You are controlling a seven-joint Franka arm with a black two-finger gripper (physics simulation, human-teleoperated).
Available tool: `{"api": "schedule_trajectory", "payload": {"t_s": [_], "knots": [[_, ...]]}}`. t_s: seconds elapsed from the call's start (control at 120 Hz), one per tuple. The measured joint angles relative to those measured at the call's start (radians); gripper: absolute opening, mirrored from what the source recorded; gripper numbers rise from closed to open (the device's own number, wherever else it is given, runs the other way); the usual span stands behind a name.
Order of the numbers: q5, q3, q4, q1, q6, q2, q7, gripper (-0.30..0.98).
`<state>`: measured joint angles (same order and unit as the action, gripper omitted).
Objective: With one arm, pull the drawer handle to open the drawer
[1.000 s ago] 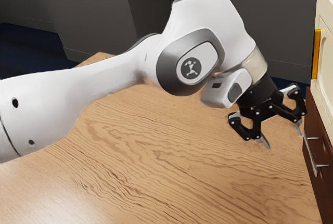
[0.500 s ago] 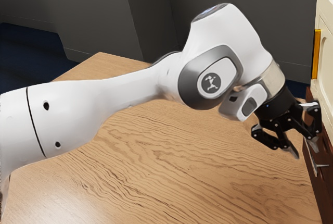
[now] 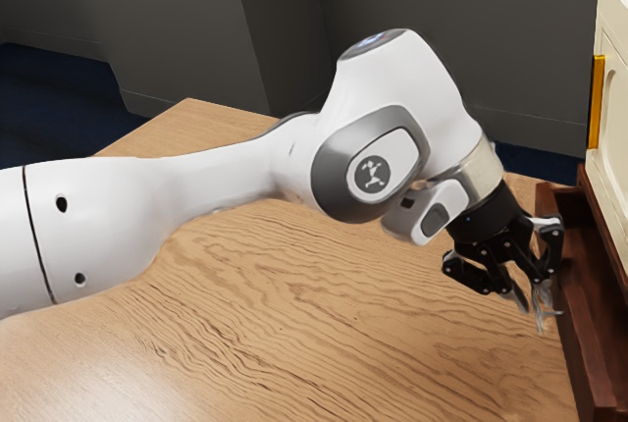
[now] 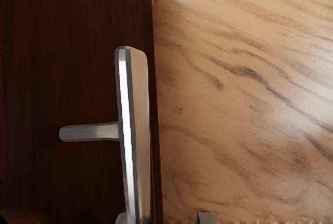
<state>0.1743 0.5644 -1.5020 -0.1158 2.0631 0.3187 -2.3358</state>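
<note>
The black gripper (image 3: 531, 304) is at the front of the dark brown drawer (image 3: 580, 343), its fingers partly apart around the metal handle (image 3: 544, 320). The drawer stands pulled out from its cabinet, its inside showing from above. In the wrist view the silver handle (image 4: 134, 130) is a long bar on a short post, fixed to the dark drawer front (image 4: 62, 67). At the gripper (image 4: 164, 218), one fingertip is against the handle's drawer side; a gap separates the other fingertip from the bar. The gripper is open.
The wooden table (image 3: 324, 314) lies below the arm and beside the drawer front. A cream cabinet (image 3: 615, 118) with a yellow strip (image 3: 596, 102) rises above the drawer. Dark grey walls (image 3: 422, 10) stand behind.
The drawer has come out of the cabinet toward the exterior view's left, handle included. My gripper first moved right and down to the handle, then back left with it; its fingers have drawn closer together.
</note>
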Motion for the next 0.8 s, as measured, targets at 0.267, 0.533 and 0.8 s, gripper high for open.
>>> {"api": "schedule_trajectory", "payload": {"t_s": [0.267, 0.533, 0.8], "knots": [[0.028, 0.006, -0.119, -0.067, 0.001, -0.104, -0.018, 0.04], [0.075, 0.003, -0.212, -0.13, 0.0, -0.211, -0.034, 0.04], [0.116, 0.003, -0.287, -0.179, -0.001, -0.284, -0.054, 0.05]]}}
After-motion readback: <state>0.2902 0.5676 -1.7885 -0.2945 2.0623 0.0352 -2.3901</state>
